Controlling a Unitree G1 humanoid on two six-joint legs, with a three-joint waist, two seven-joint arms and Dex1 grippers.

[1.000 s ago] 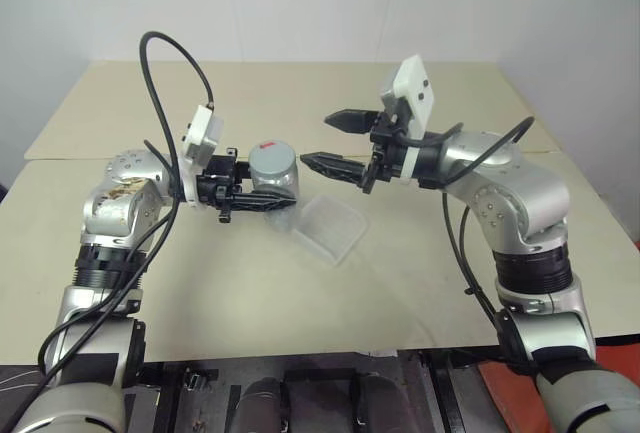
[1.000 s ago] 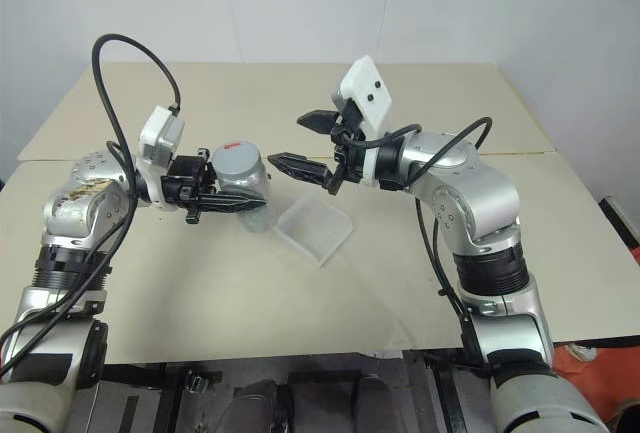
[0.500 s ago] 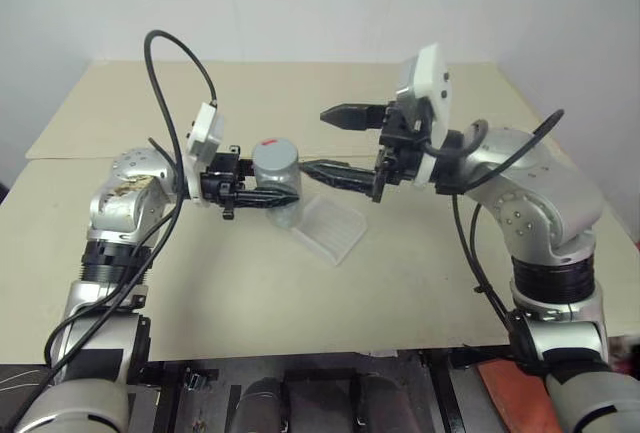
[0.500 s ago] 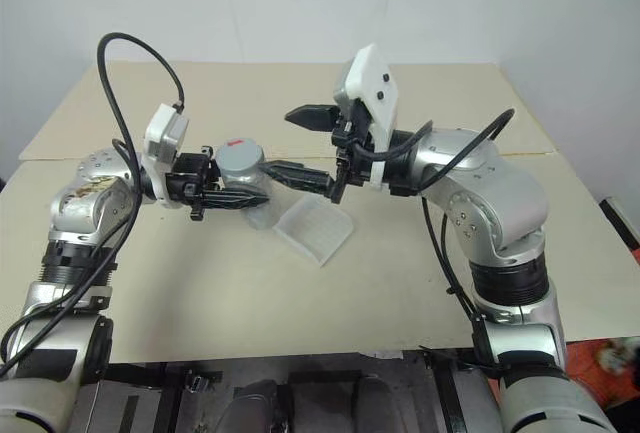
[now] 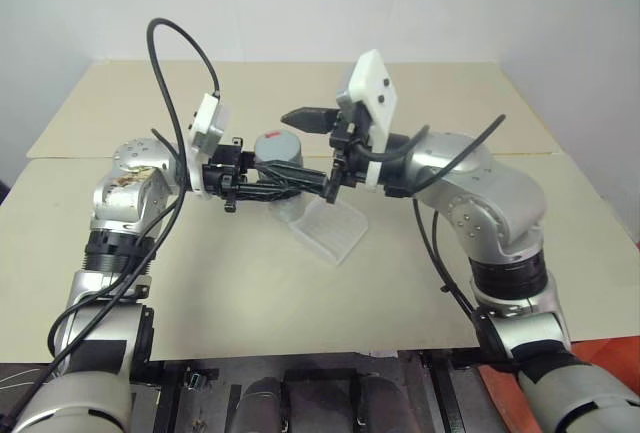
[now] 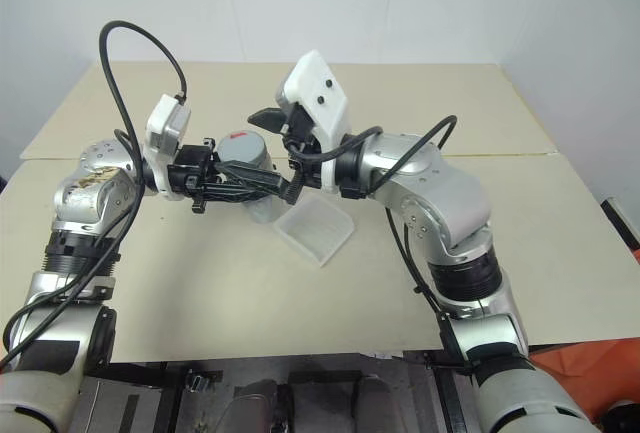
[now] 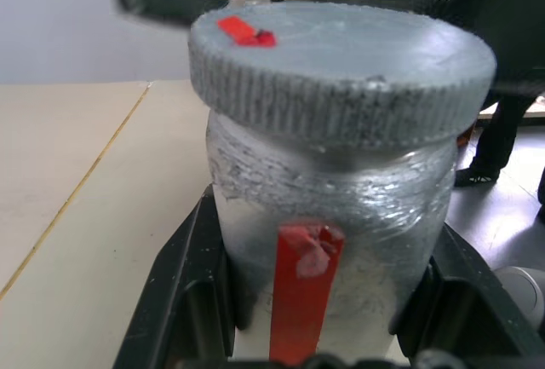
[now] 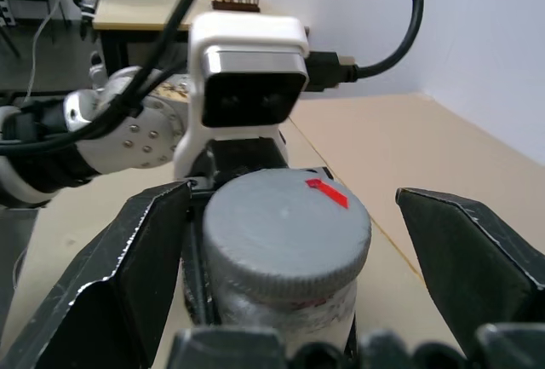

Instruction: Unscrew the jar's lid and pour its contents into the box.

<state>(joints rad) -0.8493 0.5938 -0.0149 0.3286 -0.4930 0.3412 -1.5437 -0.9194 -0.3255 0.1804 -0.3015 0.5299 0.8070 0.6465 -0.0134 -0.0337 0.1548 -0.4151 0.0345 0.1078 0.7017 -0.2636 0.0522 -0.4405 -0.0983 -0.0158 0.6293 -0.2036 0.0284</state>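
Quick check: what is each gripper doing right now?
Left gripper: shut on the jar.
Right gripper: open, fingers on either side of the lid, not gripping it.

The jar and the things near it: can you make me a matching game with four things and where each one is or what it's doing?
Things:
1. jar
2. lid
3. box
4. right gripper

States:
A. lying on the table, with nothing visible in it
B. open, one finger on each side of the lid
C. gripped by the left gripper, held above the table
D. screwed on the jar, with a red mark on top

Pairs: 1-C, 2-D, 3-A, 4-B
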